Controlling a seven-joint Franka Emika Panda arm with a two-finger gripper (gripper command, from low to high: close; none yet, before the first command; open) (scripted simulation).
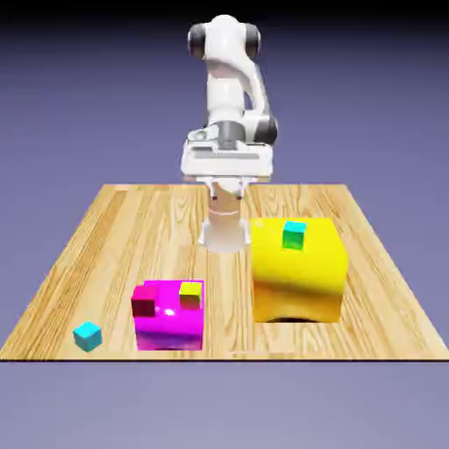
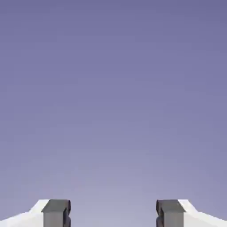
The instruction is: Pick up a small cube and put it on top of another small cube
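gripper point(image 2: 113, 215): fingers spread wide, nothing between them, only plain backdrop ahead | small cube point(image 1: 87, 335): alone near the tabletop's point(image 1: 114, 228) front corner on the exterior view's left | pink block point(image 1: 169, 316): near front edge, carries a dark red cube point(image 1: 144, 301) and a yellow-topped cube point(image 1: 190, 295) | yellow block point(image 1: 298, 270): right of middle, cyan-topped cube point(image 1: 295, 234) on it

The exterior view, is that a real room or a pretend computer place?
Most likely a pretend, computer-drawn robot test scene: a bare wooden table floats before a plain violet backdrop, with glossy toy-like blocks, yellow and magenta, and a white robot arm.
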